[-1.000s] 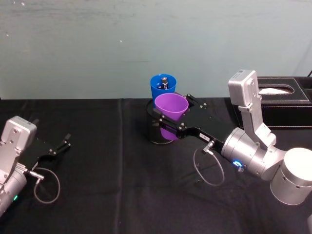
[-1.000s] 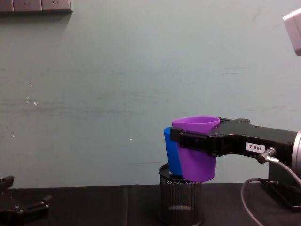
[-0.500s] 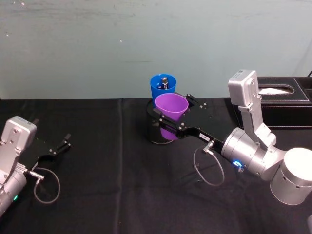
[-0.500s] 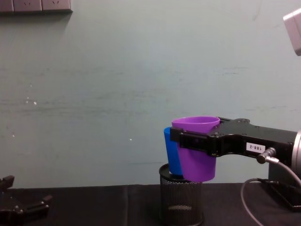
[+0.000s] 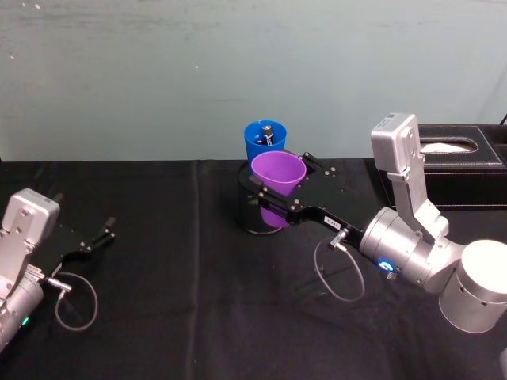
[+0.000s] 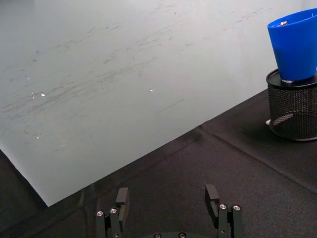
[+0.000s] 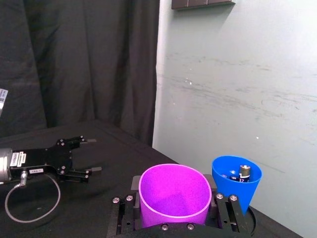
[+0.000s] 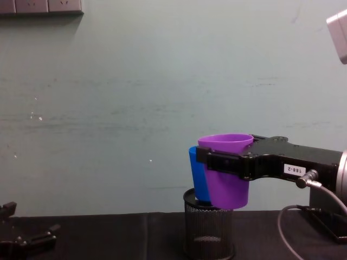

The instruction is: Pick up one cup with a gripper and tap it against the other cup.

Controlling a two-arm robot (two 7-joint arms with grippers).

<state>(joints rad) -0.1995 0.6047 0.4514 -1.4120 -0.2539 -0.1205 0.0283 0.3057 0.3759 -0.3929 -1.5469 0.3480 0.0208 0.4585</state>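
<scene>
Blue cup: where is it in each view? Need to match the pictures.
Head view: blue cup at centre, just behind the purple cup.
Left wrist view: blue cup in the upper right corner.
Right wrist view: blue cup at lower right, beside the purple cup.
Chest view: blue cup at lower centre, mostly hidden behind the purple cup.
Shared landmark: the black mesh holder it stands in.

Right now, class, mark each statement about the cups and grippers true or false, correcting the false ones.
1. The right gripper holds the purple cup above the table. True.
2. The blue cup stands directly on the table. False: it sits in the mesh pen holder.
3. The left gripper grips the blue cup. False: it is open and empty, far to the left.
4. The purple cup is empty. True.
</scene>
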